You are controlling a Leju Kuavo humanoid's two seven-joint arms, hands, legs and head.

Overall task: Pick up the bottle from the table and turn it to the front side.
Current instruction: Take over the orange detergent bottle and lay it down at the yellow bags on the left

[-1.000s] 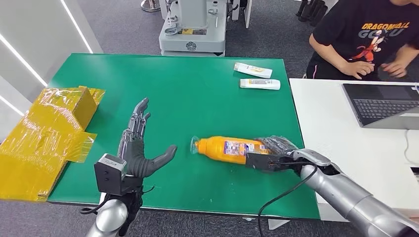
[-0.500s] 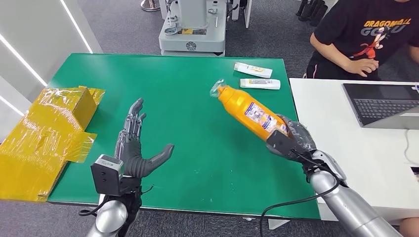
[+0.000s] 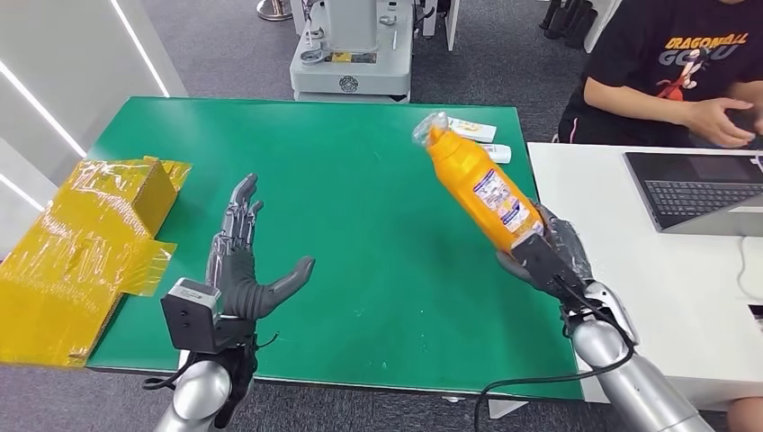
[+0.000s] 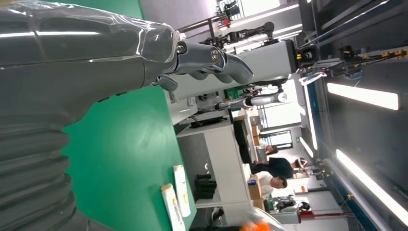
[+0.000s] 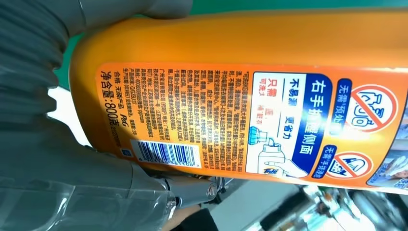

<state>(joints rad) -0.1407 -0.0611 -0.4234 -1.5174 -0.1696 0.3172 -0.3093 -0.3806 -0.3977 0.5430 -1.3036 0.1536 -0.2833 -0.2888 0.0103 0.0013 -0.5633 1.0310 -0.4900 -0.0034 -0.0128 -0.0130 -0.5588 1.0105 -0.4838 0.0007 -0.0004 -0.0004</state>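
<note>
Bottle (image 3: 484, 187), orange with a printed label, held clear above the green bench (image 3: 360, 207) near its right edge; I see it tilted, base low in the grasp and clear-wrapped cap end raised and pointing away from the robot. My right robot hand (image 3: 551, 256) grips the bottle at its base. In the right wrist view the label side with barcode and small print (image 5: 231, 130) faces the camera. My left robot hand (image 3: 243, 265) hovers over the near left part of the bench, fingers spread and holding nothing. Two small white tubes (image 3: 477, 139) lie at the far right of the bench, behind the bottle. A yellow wrapped box (image 3: 90, 243) sits at the bench's left edge. A person (image 3: 684, 72) sits by a laptop (image 3: 697, 189) on the adjoining white table.
</note>
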